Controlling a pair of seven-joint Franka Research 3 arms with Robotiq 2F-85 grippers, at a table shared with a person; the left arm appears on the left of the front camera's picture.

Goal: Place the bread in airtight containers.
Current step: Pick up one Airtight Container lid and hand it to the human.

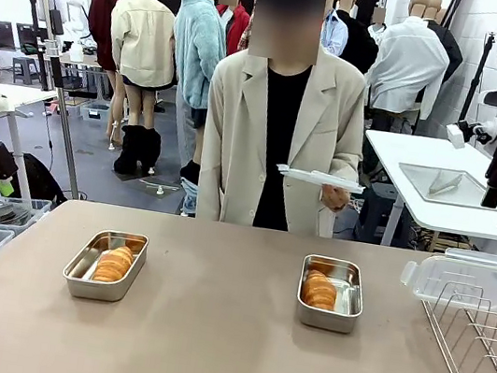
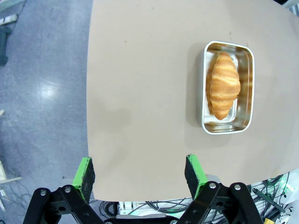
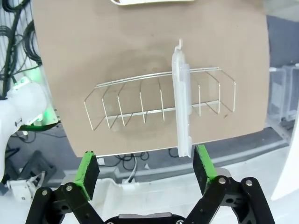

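Both breads are in. One [image 1: 113, 264] lies in the left tin [image 1: 97, 292] and one [image 1: 318, 290] in the right tin [image 1: 326, 322], the two well apart on the desk [image 1: 204, 350]. Neither tin is covered, so I judge the lids are what is left. My right fingers [image 3: 204, 164] are spread wide with nothing between them, hanging above the rack [image 1: 470, 340] at the desk's 3 o'clock end, where a lid [image 3: 181, 98] stands on edge between the wires. In my right wrist view that lid runs 12 to 6 with its thin edge toward me. It sits at about 1 o'clock of my gap, its near end just beside the 3 o'clock pad rather than centred. My opening runs 9 to 3, across the lid's thin way, so I judge the grasp needs a shift toward 3 o'clock and then a straight descent. How deep the lid sits in the wires I can't quite tell from above. My left fingers [image 2: 193, 170] are also wide open and empty, at the desk's 9 o'clock edge. In that wrist view the left tin lies at 1 o'clock, its bread's long axis 12 to 6. A second lid [image 1: 316, 176] is in the person's hand [image 1: 334, 197] at the far side. The racked lid falls to my right arm, which is far nearer.
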